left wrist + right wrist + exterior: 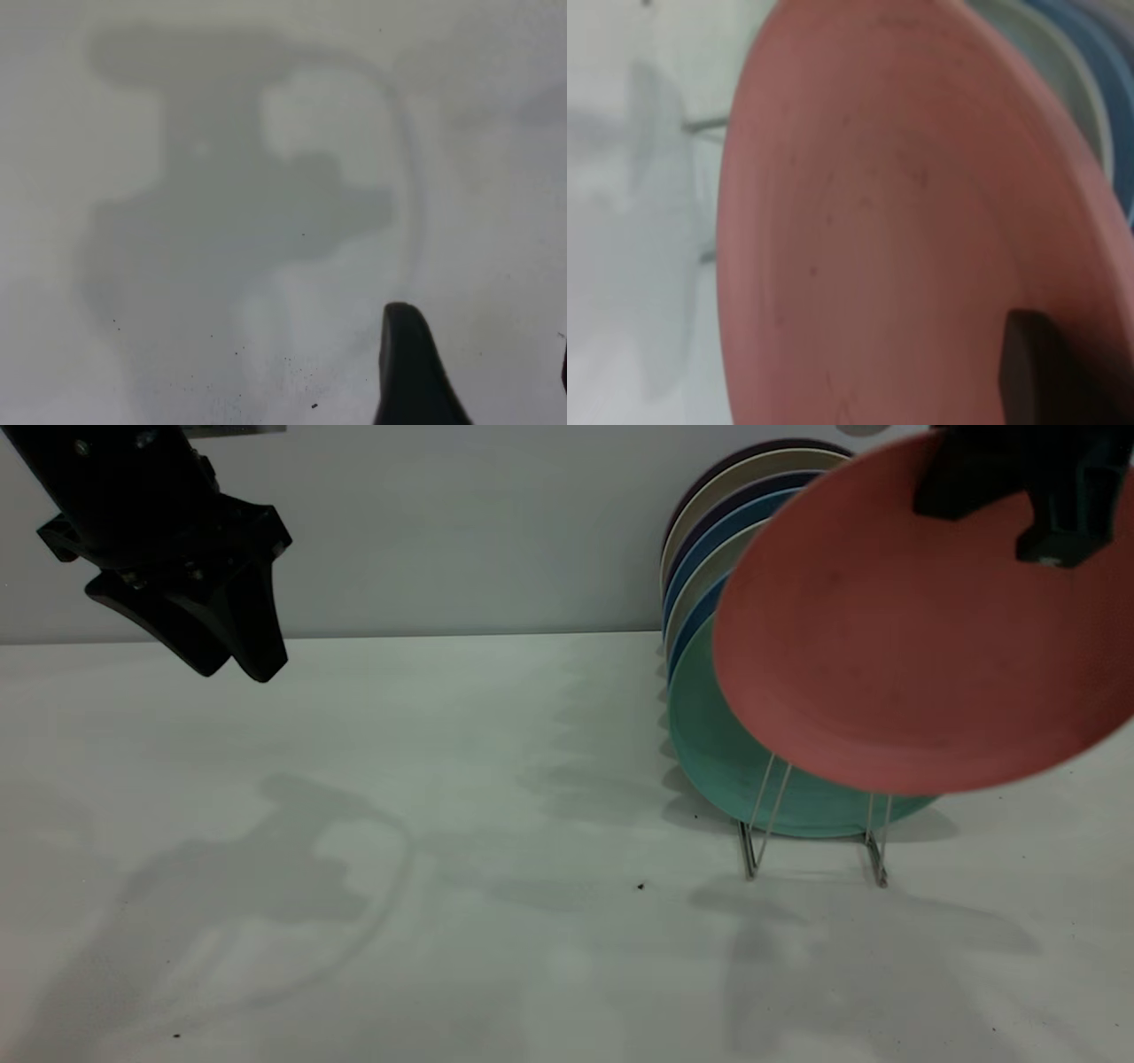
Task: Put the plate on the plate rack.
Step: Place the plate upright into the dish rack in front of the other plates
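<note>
The salmon-pink plate [895, 646] hangs tilted in the air at the upper right, in front of and above the front end of the silver wire plate rack [764, 815]. My right gripper [1001, 522] is shut on the plate's upper rim. In the right wrist view the plate [877, 230] fills the picture, with one dark finger [1036, 363] lying on its face, and a rack wire [704, 126] shows beyond its edge. My left gripper [235, 662] hangs open and empty above the table at the far left; it also shows in the left wrist view [485, 372].
A teal-green plate [709, 744] stands in the rack's front slot, right behind the pink plate. Several blue, cream and dark plates [709, 522] stand in a row behind it toward the back wall. The white table [443, 824] stretches left of the rack.
</note>
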Controlling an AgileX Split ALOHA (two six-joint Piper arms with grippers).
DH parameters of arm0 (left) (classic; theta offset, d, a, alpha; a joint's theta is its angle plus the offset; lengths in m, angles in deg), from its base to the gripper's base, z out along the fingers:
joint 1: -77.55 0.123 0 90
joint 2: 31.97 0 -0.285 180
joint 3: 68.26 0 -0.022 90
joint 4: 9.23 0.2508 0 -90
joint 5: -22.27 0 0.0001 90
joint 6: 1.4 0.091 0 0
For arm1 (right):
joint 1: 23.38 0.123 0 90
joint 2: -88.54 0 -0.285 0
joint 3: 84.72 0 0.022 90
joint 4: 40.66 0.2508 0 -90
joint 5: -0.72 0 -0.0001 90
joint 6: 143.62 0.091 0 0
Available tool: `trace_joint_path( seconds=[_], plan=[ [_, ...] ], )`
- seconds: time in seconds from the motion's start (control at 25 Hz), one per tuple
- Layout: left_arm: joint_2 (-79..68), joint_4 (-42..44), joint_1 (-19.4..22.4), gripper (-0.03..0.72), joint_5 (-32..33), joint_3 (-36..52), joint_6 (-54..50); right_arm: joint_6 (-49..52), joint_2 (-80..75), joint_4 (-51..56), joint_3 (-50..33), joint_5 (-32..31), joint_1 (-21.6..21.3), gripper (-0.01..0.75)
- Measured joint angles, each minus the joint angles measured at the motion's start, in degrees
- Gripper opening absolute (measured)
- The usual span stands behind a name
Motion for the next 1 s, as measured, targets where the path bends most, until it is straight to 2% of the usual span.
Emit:
trace_joint_path(
  seconds=[0.44, 1.0],
  plan=[
    [0.00, 0.00, 0.00, 0.437, 0.00, 0.00, 0.00, 0.29, -2.44, -4.98, 0.00, 8.22, 0.00, 0.083],
    [0.00, 0.00, 0.00, 0.437, 0.05, 0.00, 0.14, 1.10, -6.30, -5.84, 0.00, 10.27, 0.00, 0.083]
  ],
)
